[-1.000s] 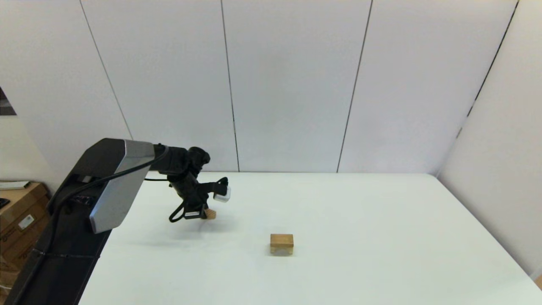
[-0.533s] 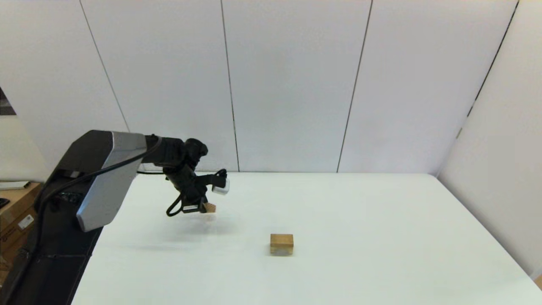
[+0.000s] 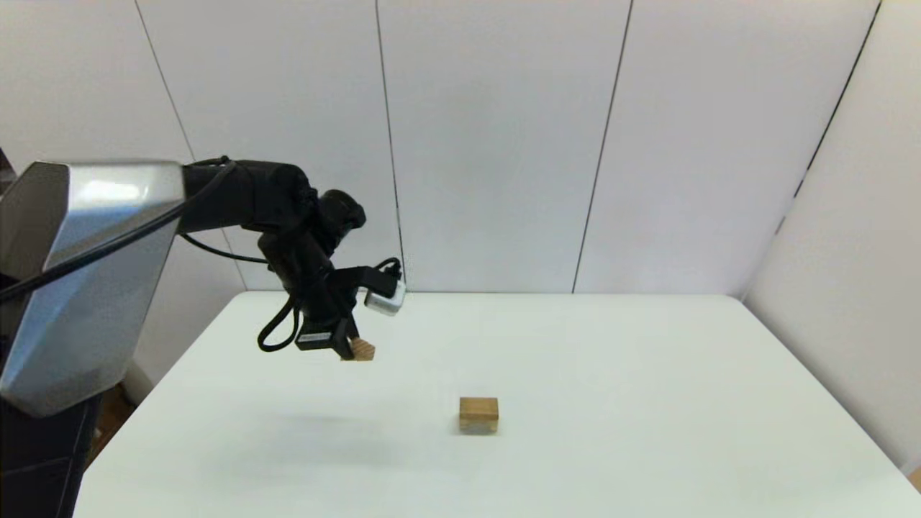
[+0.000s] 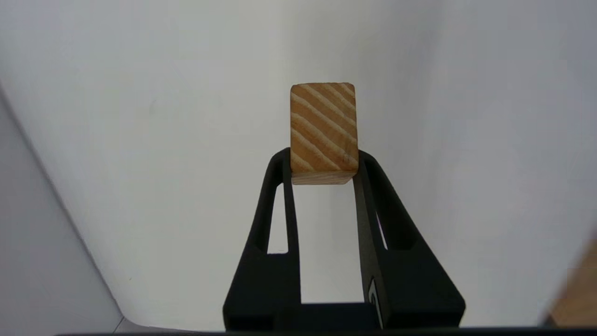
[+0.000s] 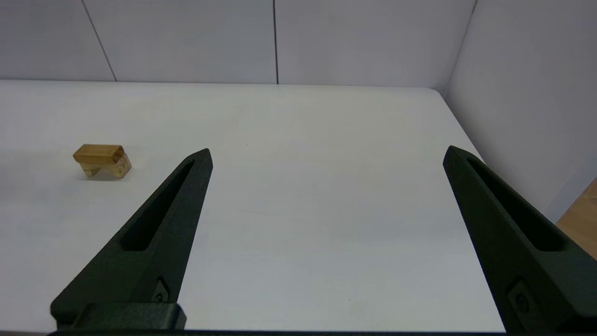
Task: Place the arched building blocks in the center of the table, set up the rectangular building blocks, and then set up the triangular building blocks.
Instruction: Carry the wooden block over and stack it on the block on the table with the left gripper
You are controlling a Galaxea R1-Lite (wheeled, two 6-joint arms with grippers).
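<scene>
My left gripper (image 3: 350,348) hangs above the left part of the table (image 3: 611,374), shut on the small tan triangular block (image 3: 362,350). In the left wrist view that block (image 4: 324,130) sticks out past the tips of the gripper (image 4: 324,161), showing a striped wood face. Near the table's middle stands the light arched block (image 3: 478,425) with the darker rectangular slab (image 3: 478,408) lying flat on top of it. The right wrist view shows the slab (image 5: 99,153) on the arch (image 5: 109,170), far off to one side of my open, empty right gripper (image 5: 326,153).
White wall panels close off the table's far side and right side. The table's rounded left corner (image 4: 116,312) shows beneath the left gripper. A strip of wooden floor (image 5: 580,212) lies past the right edge.
The left arm has risen, carrying the triangular block well up off the table; its shadow now lies apart, below it. The stacked blocks have not moved.
</scene>
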